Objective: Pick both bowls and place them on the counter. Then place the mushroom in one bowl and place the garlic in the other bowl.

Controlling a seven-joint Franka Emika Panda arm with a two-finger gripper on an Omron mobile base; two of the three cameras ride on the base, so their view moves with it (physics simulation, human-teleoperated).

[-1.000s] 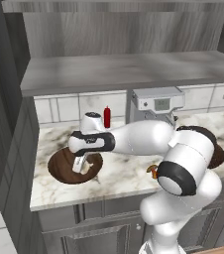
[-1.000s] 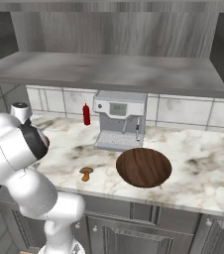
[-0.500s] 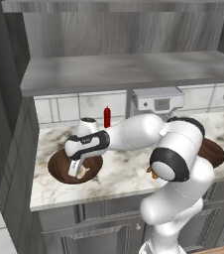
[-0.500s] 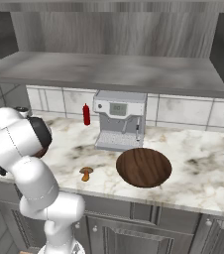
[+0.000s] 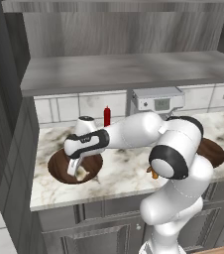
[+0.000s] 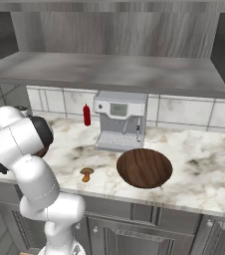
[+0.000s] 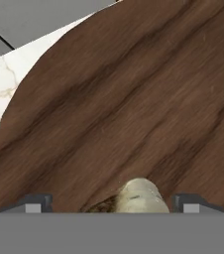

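Now garlic lies in bowl between gripper fingertips

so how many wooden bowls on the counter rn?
2. One bowl sits at the counter's left end, under the gripper, with the garlic in it. The other bowl sits before the coffee machine.

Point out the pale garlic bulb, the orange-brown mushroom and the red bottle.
Pale cream garlic bulb (image 7: 140,197): hand view, its rounded top.
Orange-brown mushroom (image 6: 86,173): right base view, its cap.
Red bottle (image 6: 86,115): right base view, its body.
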